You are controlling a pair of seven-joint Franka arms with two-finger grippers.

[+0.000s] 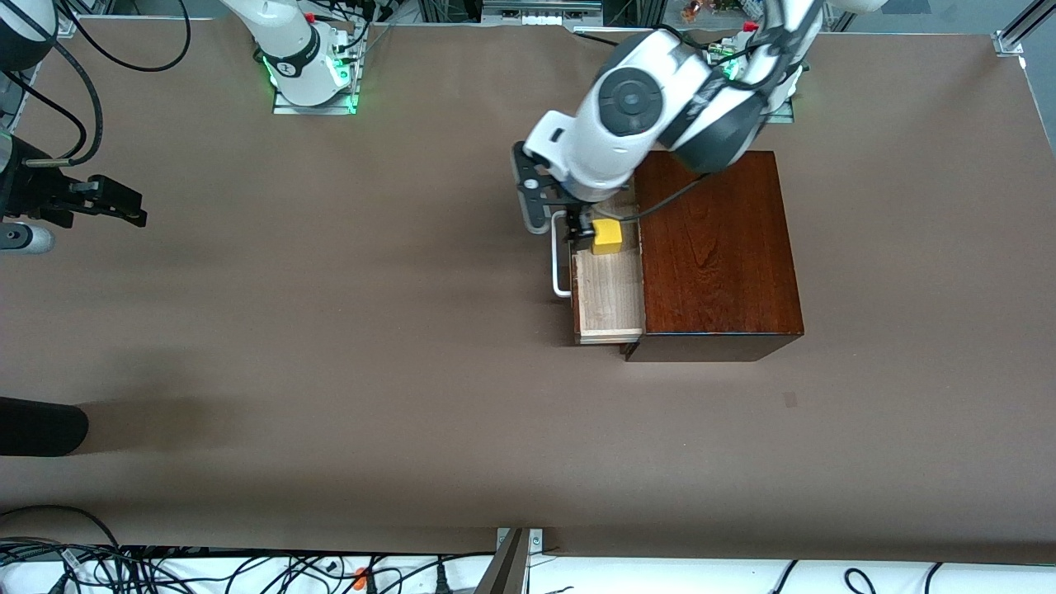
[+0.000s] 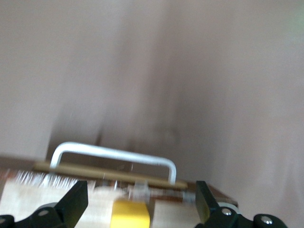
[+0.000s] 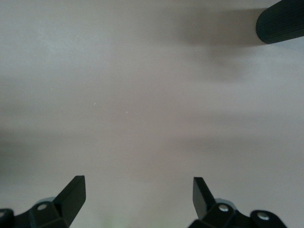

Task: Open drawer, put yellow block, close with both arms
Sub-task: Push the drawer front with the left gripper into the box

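Left gripper (image 2: 137, 202) over open drawer (image 1: 609, 297) of wooden box (image 1: 718, 247), fingers (image 2: 76, 202) spread wide, clear of yellow block (image 1: 607, 236) between them in the pale tray, just inside white handle (image 2: 111, 154). Right gripper (image 3: 137, 197) waiting above bare table (image 1: 330, 330) at the right arm's end, fingers likewise apart.

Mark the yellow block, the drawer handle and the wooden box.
yellow block (image 1: 607, 236): front view, its top face.
drawer handle (image 1: 557, 262): front view, its long bar.
wooden box (image 1: 719, 247): front view, its top panel.
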